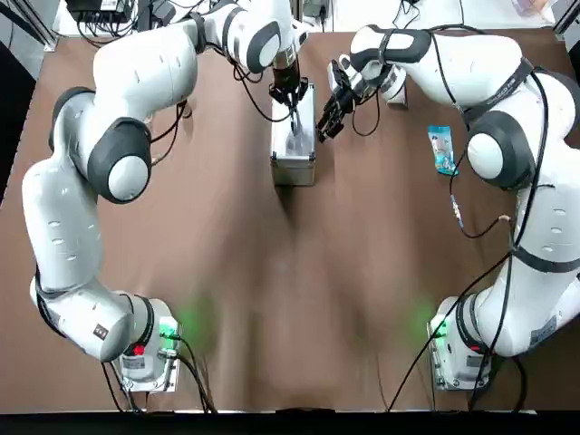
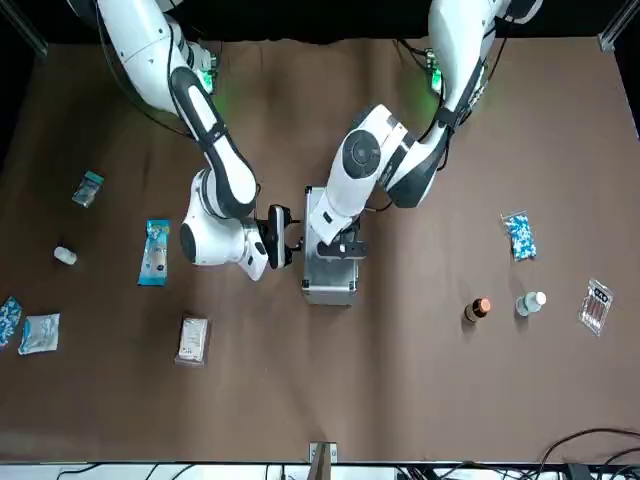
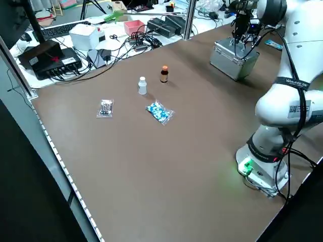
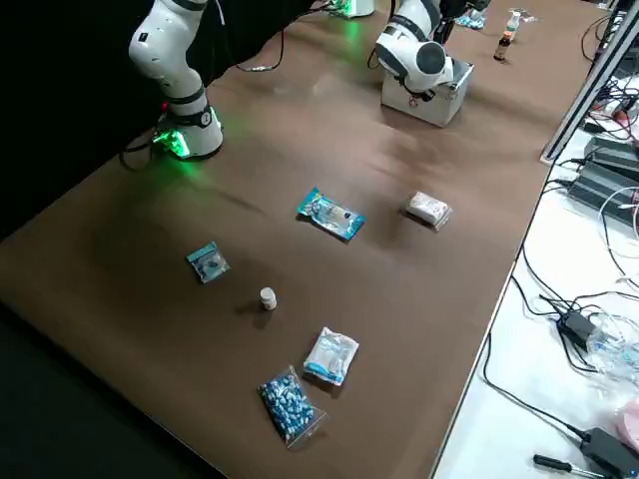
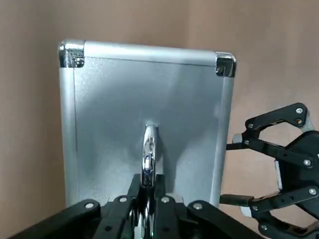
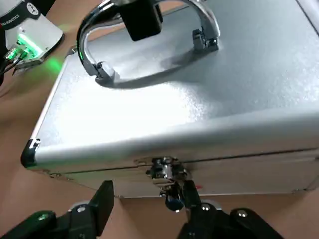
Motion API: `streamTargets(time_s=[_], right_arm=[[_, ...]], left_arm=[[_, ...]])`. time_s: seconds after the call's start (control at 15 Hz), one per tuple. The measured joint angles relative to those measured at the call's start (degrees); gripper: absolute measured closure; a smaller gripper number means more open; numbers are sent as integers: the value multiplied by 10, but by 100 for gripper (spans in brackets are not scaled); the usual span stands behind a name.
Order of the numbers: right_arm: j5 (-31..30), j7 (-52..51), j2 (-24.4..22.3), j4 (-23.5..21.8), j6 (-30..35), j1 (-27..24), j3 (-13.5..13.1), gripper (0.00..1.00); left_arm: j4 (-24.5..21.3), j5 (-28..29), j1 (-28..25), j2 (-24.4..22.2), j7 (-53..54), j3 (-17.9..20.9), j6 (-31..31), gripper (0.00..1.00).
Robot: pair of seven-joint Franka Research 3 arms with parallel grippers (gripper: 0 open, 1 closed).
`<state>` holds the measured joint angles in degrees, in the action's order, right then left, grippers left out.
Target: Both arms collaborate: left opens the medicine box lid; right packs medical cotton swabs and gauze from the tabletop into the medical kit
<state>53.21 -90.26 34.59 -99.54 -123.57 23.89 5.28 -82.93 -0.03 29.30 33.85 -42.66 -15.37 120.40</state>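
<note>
Case (image 5: 109, 124) closed on bench (image 2: 400, 380); left gripper (image 5: 147, 181) shut on its top handle (image 5: 149, 154); right gripper (image 6: 147, 199) open at the front latch (image 6: 167, 172), nothing held between its fingers.

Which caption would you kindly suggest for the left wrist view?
Left claw closed on the upright chrome handle of the silver case, right claw open beside it.

Beside the brown desk (image 3: 151, 166) is standing a white table (image 3: 39, 83), with a black keyboard (image 3: 58, 31) on it. Grey floor (image 3: 25, 112) shows next to the desk, a metal post (image 3: 16, 68) at its corner.
</note>
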Motion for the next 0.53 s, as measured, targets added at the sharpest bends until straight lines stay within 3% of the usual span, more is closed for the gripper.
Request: streamTargets(time_s=[0.4, 0.53], right_arm=[[1, 0, -1, -1, -11, 6, 0, 35], [1, 0, -1, -2, -19, 7, -1, 44]], left_arm=[[0, 0, 0, 0, 0, 0, -1, 87], [1, 0, 0, 0, 0, 0, -1, 87]])
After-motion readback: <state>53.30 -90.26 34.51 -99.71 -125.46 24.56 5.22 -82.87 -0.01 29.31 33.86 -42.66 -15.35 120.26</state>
